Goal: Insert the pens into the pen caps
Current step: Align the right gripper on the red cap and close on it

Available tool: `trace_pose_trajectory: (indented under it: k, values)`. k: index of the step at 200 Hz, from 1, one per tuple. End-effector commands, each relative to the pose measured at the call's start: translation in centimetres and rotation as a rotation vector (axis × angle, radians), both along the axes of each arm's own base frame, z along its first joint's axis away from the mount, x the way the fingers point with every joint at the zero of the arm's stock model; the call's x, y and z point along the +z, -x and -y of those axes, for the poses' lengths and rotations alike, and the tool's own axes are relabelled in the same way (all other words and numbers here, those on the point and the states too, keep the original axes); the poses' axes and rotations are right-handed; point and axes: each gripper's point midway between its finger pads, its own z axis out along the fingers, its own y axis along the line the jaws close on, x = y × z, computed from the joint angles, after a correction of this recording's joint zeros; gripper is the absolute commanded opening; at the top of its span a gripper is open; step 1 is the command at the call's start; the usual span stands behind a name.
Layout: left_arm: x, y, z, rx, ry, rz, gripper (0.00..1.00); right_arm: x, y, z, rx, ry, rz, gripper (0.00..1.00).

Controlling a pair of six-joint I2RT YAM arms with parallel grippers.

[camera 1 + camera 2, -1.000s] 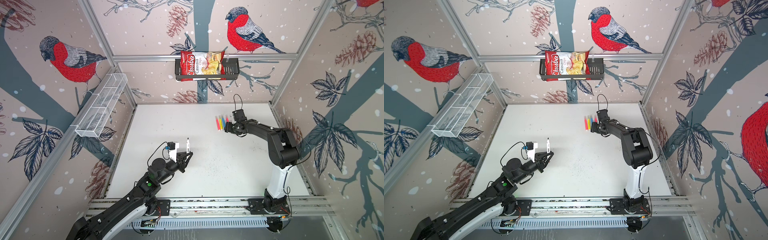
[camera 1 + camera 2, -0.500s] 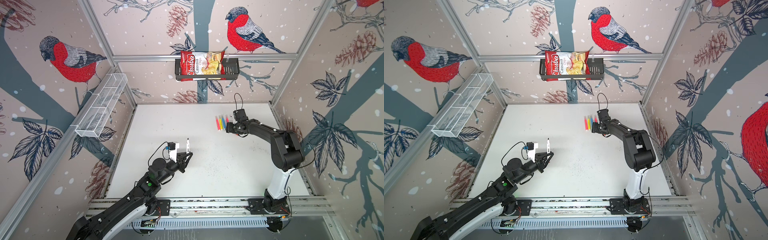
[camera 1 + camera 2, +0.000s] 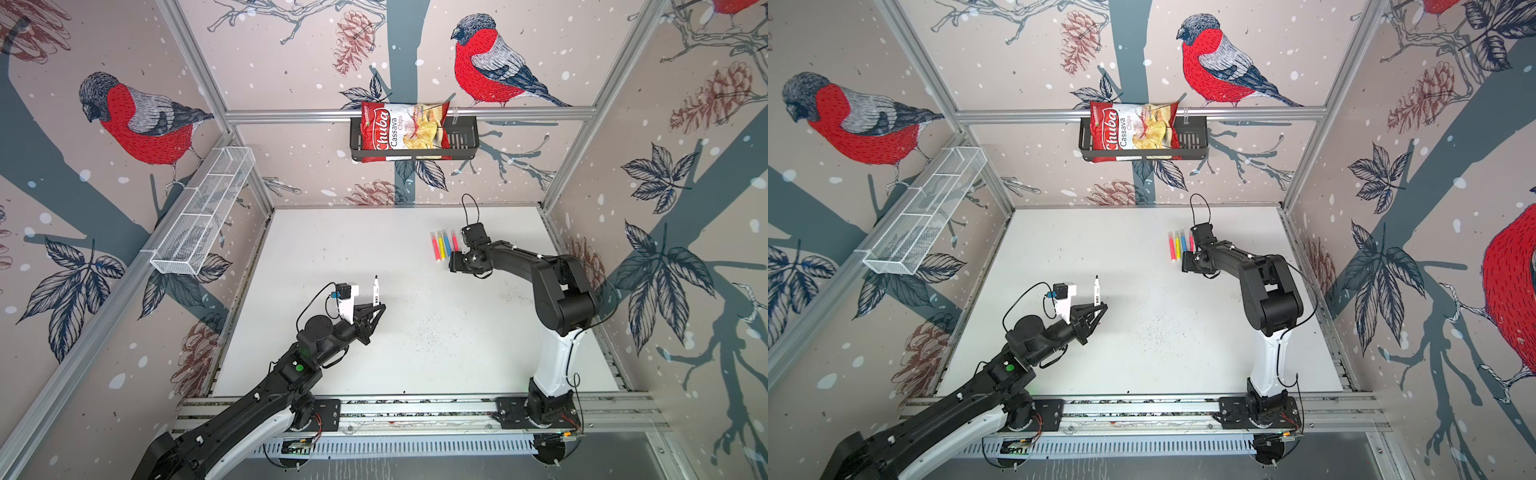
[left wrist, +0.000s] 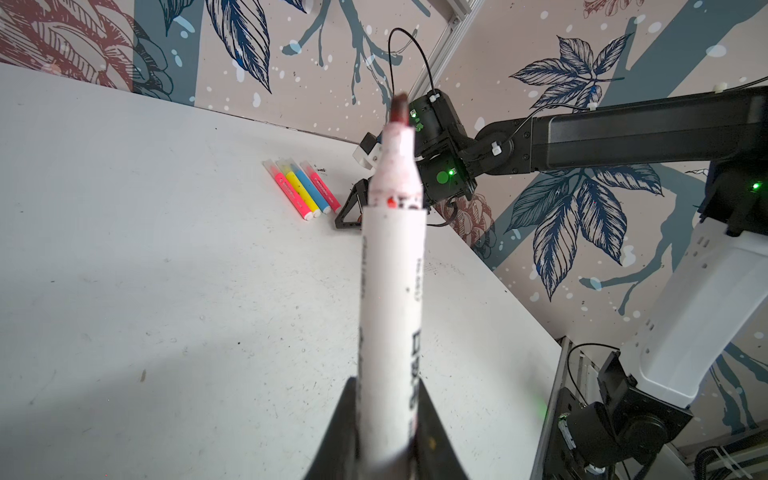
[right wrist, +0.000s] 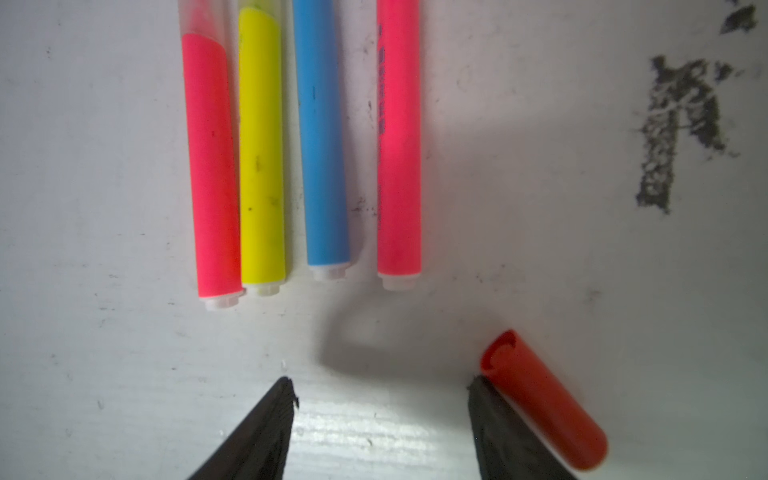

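My left gripper (image 4: 388, 382) is shut on the white-barrelled pen (image 4: 392, 270), held upright with its red tip uncapped. Both top views show that pen (image 3: 376, 291) (image 3: 1097, 291) above the table's left middle. Four slim pens lie side by side at the back right: pink (image 5: 210, 166), yellow (image 5: 262, 166), blue (image 5: 322, 145), pink (image 5: 399, 145). Translucent pen caps (image 4: 270, 166) sit on their far ends. My right gripper (image 5: 380, 380) (image 3: 454, 266) stands open just short of their near ends, with nothing between its fingers. The red cap (image 5: 540, 399) lies on the table against the outside of one finger.
A dark smudge (image 5: 677, 133) marks the white table (image 3: 332, 249) beside the pens. A chips bag (image 3: 401, 131) sits in a black basket on the back wall. A white wire shelf (image 3: 203, 212) hangs on the left wall. The arms' rail (image 3: 415, 409) runs along the front.
The right gripper has come down a little by the pens. The left arm and its pen have not moved.
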Motion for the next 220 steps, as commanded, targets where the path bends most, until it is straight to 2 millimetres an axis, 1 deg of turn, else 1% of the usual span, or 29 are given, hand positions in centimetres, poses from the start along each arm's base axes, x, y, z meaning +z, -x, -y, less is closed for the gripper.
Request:
trace_pose_trajectory:
  k: [1, 41, 78, 94, 113, 135, 155, 167, 190, 204, 220]
  values:
    - [0.7, -0.1, 0.0, 0.003, 0.002, 0.025, 0.0, -0.2, -0.5, 0.3, -0.005, 0.028, -0.006, 0.68]
    - [0.7, -0.2, -0.1, 0.005, -0.001, 0.027, 0.0, -0.3, -1.4, 1.6, -0.044, 0.067, -0.006, 0.68]
    - [0.7, -0.2, -0.1, 0.005, -0.001, 0.026, 0.0, -0.3, -1.4, 2.7, -0.066, 0.09, -0.008, 0.68]
    - [0.6, -0.2, 0.0, 0.004, -0.001, 0.025, 0.0, 0.0, -1.3, 2.6, -0.062, 0.086, -0.001, 0.68]
    - [0.6, -0.2, 0.0, 0.003, 0.0, 0.024, 0.0, 1.1, -1.3, 2.1, -0.051, 0.069, 0.03, 0.68]
    - [0.6, -0.1, 0.0, 0.0, 0.001, 0.022, 0.0, 2.9, -1.6, 2.3, -0.065, 0.078, 0.071, 0.68]
    - [0.6, -0.1, -0.1, 0.002, 0.0, 0.021, 0.0, 4.5, -1.8, 3.1, -0.09, 0.102, 0.106, 0.68]
    - [0.5, 0.0, -0.1, 0.002, -0.001, 0.02, 0.0, 4.9, -1.8, 3.8, -0.108, 0.124, 0.111, 0.68]
    - [0.4, 0.0, -0.2, 0.002, -0.004, 0.018, 0.0, 4.7, -1.6, 5.4, -0.151, 0.18, 0.099, 0.68]
    - [0.3, 0.1, -0.1, -0.002, -0.004, 0.014, 0.0, 4.1, -1.4, 5.9, -0.155, 0.202, 0.084, 0.67]
    - [0.3, 0.1, -0.1, -0.007, -0.002, 0.013, 0.0, 3.1, -1.0, 6.0, -0.147, 0.216, 0.056, 0.67]
